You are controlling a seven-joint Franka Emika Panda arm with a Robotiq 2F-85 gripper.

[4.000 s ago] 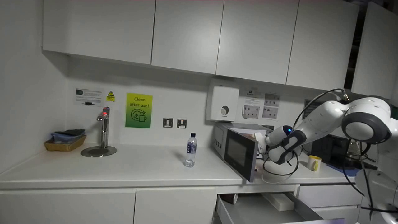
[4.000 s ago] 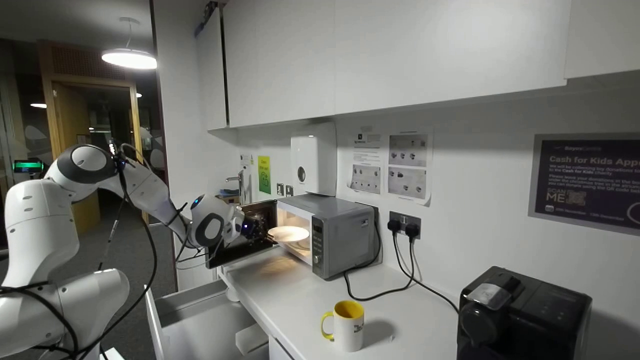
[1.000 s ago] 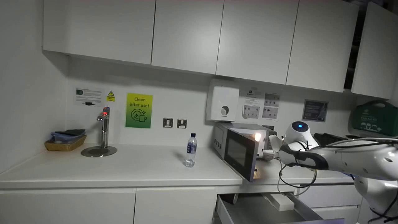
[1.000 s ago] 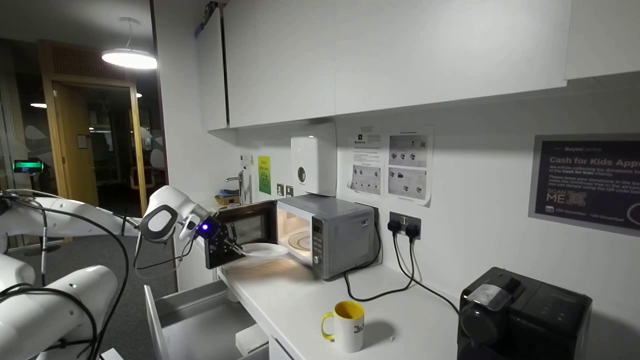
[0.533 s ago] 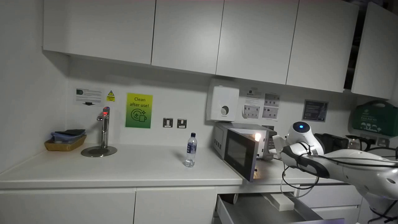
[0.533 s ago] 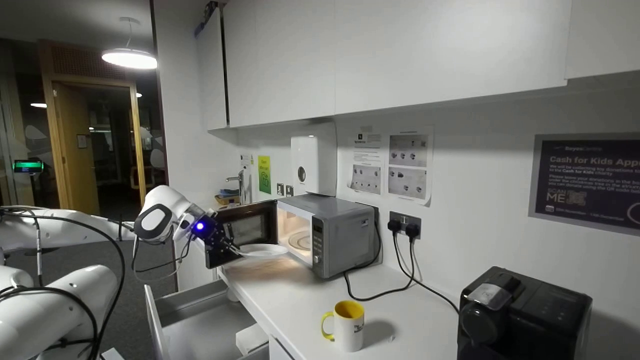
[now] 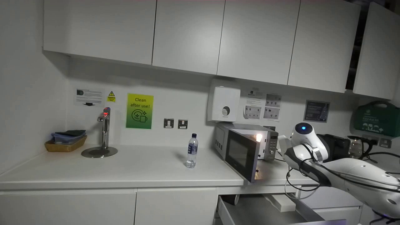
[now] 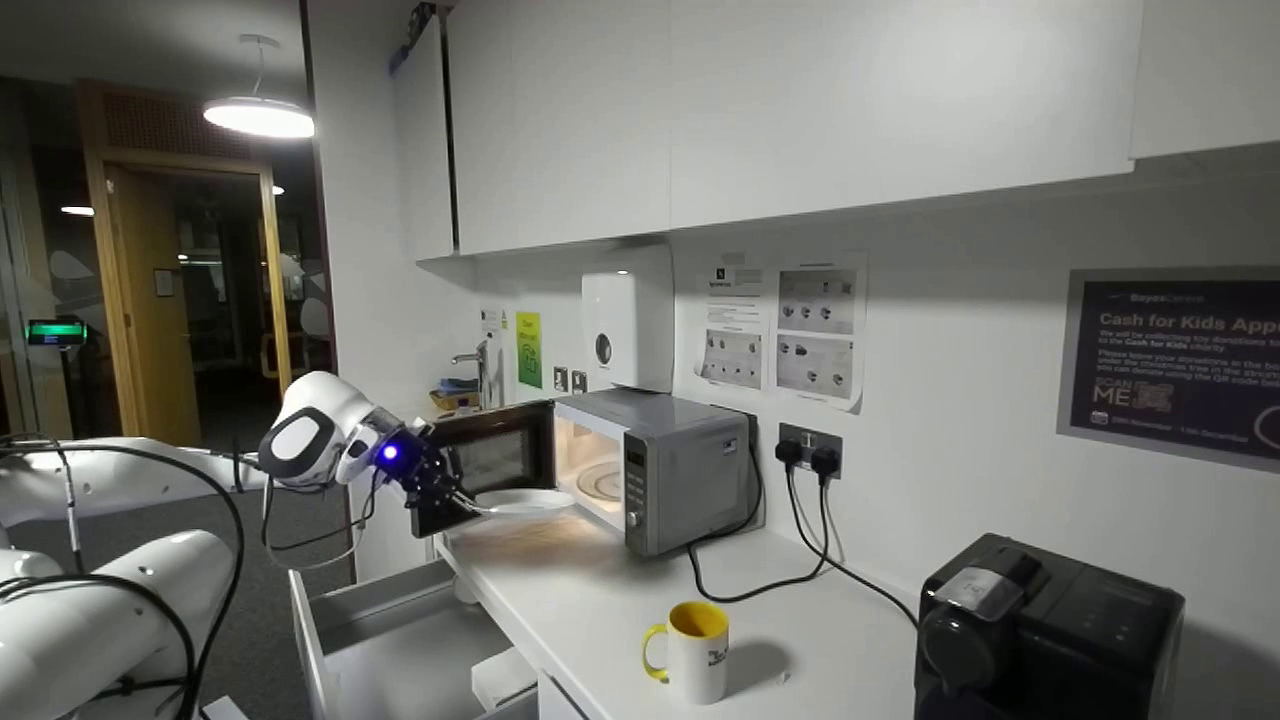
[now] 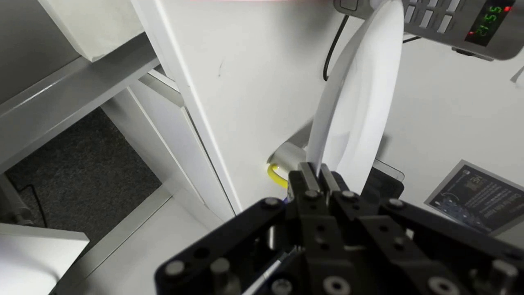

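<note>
My gripper (image 9: 318, 174) is shut on the rim of a white plate (image 9: 364, 82). In an exterior view the plate (image 8: 525, 501) is held roughly level above the counter, in front of the microwave (image 8: 690, 470). The gripper (image 8: 468, 502) is at its near edge, beside the microwave's open door (image 8: 500, 460). The microwave is lit inside, and its glass turntable (image 8: 600, 482) shows with nothing on it. In an exterior view the arm (image 7: 309, 156) hides the gripper and plate. The microwave's control panel (image 9: 454, 28) shows beyond the plate in the wrist view.
A yellow-and-white mug (image 8: 700, 660) stands on the counter near a black coffee machine (image 8: 1050, 630). An open drawer (image 8: 400, 650) juts out below, holding a white block (image 7: 283, 203). A water bottle (image 7: 192, 153) stands left of the microwave door. A wall-cabinet door (image 7: 376, 53) hangs ajar.
Four seconds ago the plate was at the microwave's opening. It has come out and higher, held by my gripper. Over the last second the arm has drawn back slightly further from the microwave.
</note>
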